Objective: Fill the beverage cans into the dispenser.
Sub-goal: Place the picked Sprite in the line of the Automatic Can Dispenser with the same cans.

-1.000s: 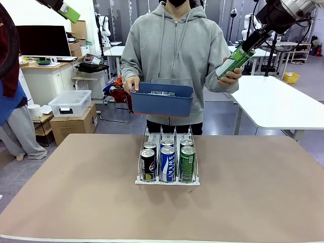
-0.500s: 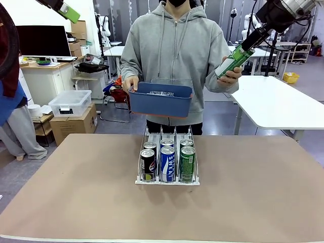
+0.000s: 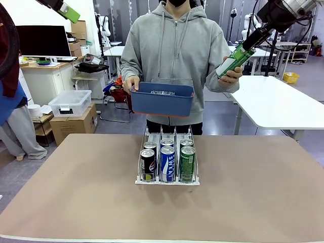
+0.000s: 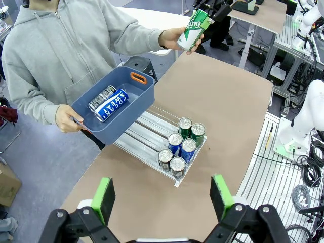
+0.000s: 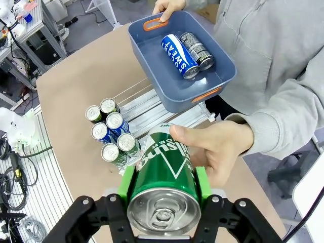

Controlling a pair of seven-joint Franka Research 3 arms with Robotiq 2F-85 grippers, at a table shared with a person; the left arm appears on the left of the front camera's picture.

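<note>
Green can (image 5: 164,169) is clamped between the right gripper (image 5: 164,188) pads, raised beyond the table (image 3: 76,192)'s far edge toward its right side, with the person's hand (image 5: 217,152) also around it. Left gripper (image 4: 164,195) hangs spread, holding nothing. 6 cans (image 3: 167,163) fill the dispenser (image 3: 167,183)'s near end, by the table's far edge.

Front view: raised above the near edge of the table (image 3: 76,202), looking down across it toward the person (image 3: 174,55) standing opposite. Left wrist view: high and far back, tilted steeply down on the dispenser (image 4: 146,135). Right wrist view: also high, looking down past a green can (image 5: 162,172) right against the lens. All three share the dispenser, the blue bin (image 3: 162,104) and the person.
</note>
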